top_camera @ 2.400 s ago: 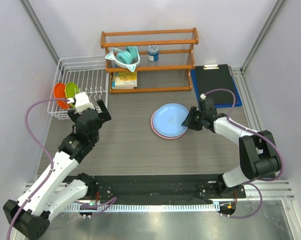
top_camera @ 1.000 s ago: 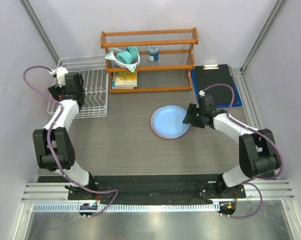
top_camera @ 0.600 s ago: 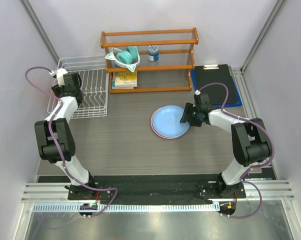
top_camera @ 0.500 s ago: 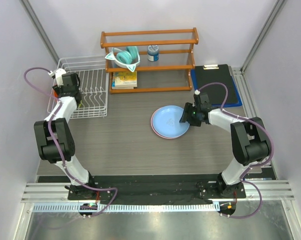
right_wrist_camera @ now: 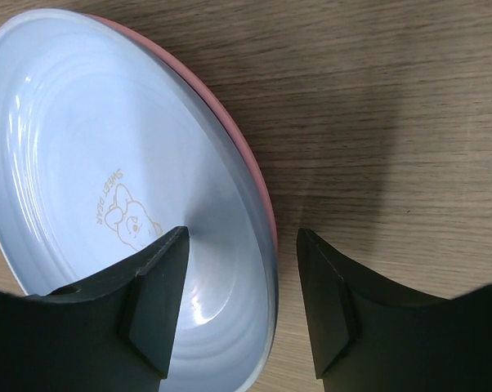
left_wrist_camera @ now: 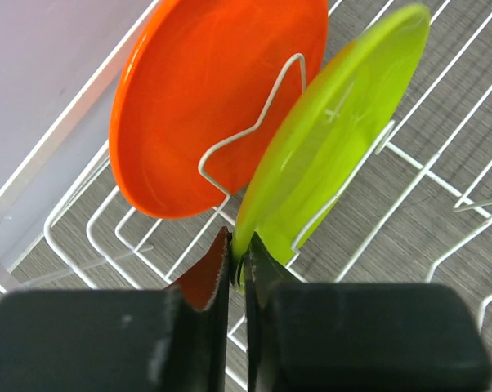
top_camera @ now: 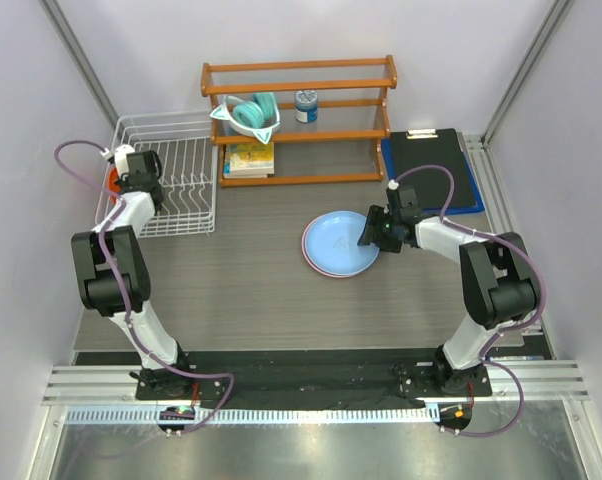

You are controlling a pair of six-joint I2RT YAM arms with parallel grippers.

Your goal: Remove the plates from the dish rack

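In the white wire dish rack an orange plate and a lime green plate stand upright between tines. My left gripper is shut on the green plate's lower rim; from above it sits over the rack's left end, with the orange plate peeking out beside it. A light blue plate lies stacked on a pink plate at the table's middle. My right gripper is open, its fingers straddling the stack's right rim without touching it.
A wooden shelf stands at the back with a teal eared bowl, a can and books. A black clipboard lies on a blue mat at the back right. The rack wires surround my left fingers.
My left gripper has gone from wide open to shut on the green plate's rim. The right gripper has edged slightly toward the stacked plates and stays open.
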